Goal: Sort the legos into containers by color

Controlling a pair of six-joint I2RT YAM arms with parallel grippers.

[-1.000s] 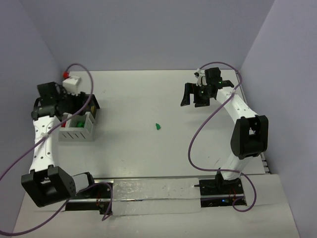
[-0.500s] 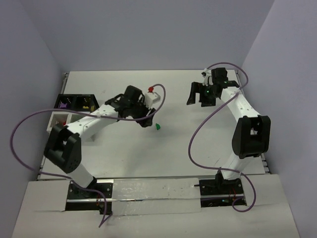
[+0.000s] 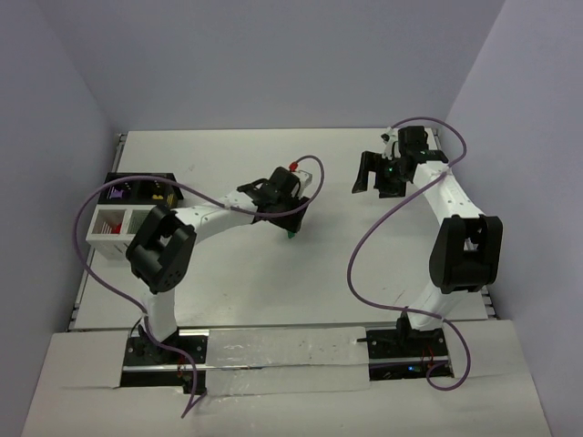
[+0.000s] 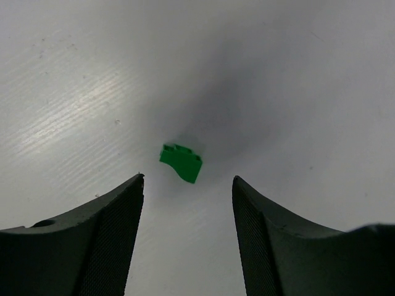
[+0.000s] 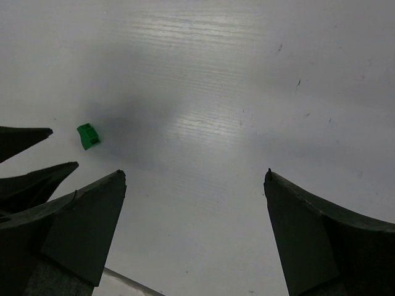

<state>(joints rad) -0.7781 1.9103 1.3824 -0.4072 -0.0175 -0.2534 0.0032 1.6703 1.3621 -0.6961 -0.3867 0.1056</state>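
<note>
Green lego (image 4: 181,163) lies on the white bench (image 4: 296,74), just in front of the left jaws and in line with the gap between them (a little toward the left-hand tip). It touches neither tip. It is a very small piece, bright green, much narrower than the gap. One side looks curved or sloped, and along its far edge a row of low studs is faintly seen. A soft shadow lies on the bench around it.

The left jaws are spread apart and hold nothing. In the top view this lego (image 3: 291,233) shows just at the tips of the left jaws, which hang over it.

The right jaws are spread wide, also empty, above bare bench. From their own camera the lego (image 5: 88,135) sits well off to their left side, outside the gap.

The containers stand well apart from both jaws, at the bench's left edge, far to the left of the left jaws: a white slatted box (image 3: 105,240) with something red in one compartment, and right beside it a black tray (image 3: 137,176) holding a purple piece (image 3: 116,193) and a yellow piece (image 3: 158,194).
</note>
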